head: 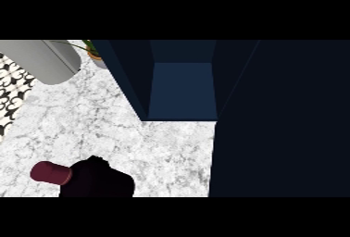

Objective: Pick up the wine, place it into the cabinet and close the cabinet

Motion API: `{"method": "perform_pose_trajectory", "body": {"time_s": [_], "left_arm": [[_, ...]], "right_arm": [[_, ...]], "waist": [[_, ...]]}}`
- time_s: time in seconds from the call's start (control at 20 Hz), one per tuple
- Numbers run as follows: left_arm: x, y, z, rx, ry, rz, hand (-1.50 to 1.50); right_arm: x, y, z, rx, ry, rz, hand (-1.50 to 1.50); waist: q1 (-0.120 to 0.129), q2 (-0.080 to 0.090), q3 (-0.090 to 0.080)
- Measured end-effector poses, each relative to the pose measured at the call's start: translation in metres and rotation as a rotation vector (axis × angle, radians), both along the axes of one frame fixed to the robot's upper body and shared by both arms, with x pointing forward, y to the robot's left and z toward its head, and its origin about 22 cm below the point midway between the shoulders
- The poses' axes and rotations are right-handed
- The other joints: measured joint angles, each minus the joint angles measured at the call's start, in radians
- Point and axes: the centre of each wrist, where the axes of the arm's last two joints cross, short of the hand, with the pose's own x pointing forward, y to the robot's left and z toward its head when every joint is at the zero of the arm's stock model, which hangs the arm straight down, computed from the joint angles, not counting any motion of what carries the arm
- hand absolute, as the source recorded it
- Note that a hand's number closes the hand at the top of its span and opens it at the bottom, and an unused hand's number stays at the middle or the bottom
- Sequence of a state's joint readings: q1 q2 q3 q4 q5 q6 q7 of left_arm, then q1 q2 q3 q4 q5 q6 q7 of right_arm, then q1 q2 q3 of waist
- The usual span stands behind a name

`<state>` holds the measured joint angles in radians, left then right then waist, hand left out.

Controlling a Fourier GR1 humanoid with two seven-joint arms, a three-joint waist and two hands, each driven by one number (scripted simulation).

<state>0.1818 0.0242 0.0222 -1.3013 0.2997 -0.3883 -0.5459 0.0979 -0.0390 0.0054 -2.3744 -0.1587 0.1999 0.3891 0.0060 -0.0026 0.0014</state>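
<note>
Wine (51, 172), seen as a maroon capped bottle end, juts out to the left of a black hand (96, 178) low over the marble counter (164, 148); the bottle's dark body hides most of the hand. Which hand this is cannot be told, since no forearm shows, and its fingers merge into a single dark shape, so whether it grips the bottle or is merely behind it cannot be told either. Up and to the right of the hand stands the dark blue cabinet (182, 90), its opening facing the counter, its open door (280, 120) filling the far right side. A grey cylinder (41, 60) and a potted plant (96, 53) lie well beyond the hand. Judging by this layout, the bottle has yet to travel into the cabinet, with the door left wide to admit it
</note>
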Motion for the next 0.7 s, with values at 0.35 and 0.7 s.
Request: {"method": "perform_pose_trajectory", "body": {"time_s": [0.35, 0.7], "left_arm": [[0.009, -0.018, 0.057, -0.015, -0.051, -0.019, 1.5], [0.039, -0.058, 0.1, -0.014, -0.076, -0.006, 1.5]], "right_arm": [[0.006, 0.003, -0.001, 0.0, 0.003, 0.0, -1.5], [0.002, 0.003, -0.005, -0.005, 0.001, 0.009, -1.5]], "waist": [[-0.002, 0.001, -0.001], [-0.008, 0.002, -0.001]]}}
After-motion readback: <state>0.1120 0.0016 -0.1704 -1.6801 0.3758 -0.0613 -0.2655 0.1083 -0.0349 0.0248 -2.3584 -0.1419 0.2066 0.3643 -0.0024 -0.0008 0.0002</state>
